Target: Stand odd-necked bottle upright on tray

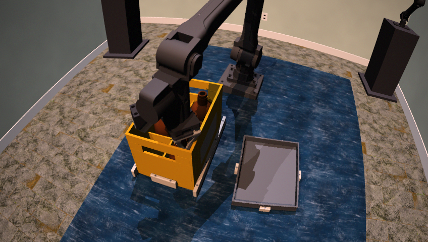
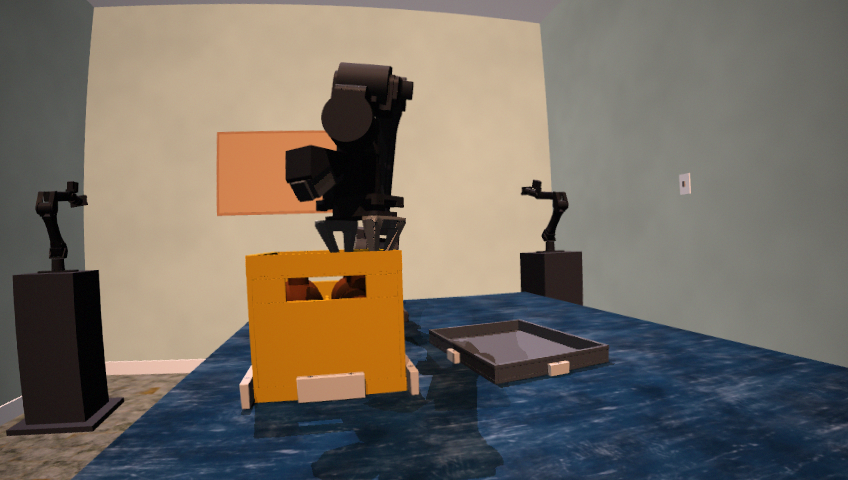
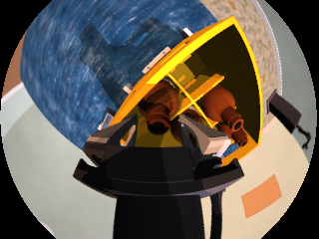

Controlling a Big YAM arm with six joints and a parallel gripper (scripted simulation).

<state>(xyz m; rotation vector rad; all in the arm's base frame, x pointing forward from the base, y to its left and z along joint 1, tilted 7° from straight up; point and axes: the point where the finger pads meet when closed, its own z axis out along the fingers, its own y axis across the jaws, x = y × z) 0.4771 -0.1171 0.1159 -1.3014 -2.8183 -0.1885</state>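
Observation:
The yellow crate [image 1: 163,171] [image 2: 327,339] [image 3: 168,66] holds brown bottles. One bottle [image 1: 201,106] stands at the back right in the top view, another bottle [image 1: 160,128] [image 3: 217,101] at the left. A third bottle [image 3: 160,100] [image 2: 351,287] stands in the near right compartment. Others are partly hidden. My gripper [image 1: 183,143] [image 3: 158,118] is partly open, pointing down, with its tips just inside the crate's rim. The third bottle's neck shows between the fingers in the wrist view, not clamped. Neck thicknesses cannot be compared here. The grey tray [image 1: 279,173] [image 2: 517,349] holds no bottle.
Pale blocks [image 1: 163,180] [image 2: 330,387] lie along the crate's foot, and small ones [image 1: 264,208] [image 2: 558,368] by the tray. The crate's high walls and yellow dividers [image 3: 204,90] surround the fingers. The arm's base [image 1: 240,85] stands behind the crate.

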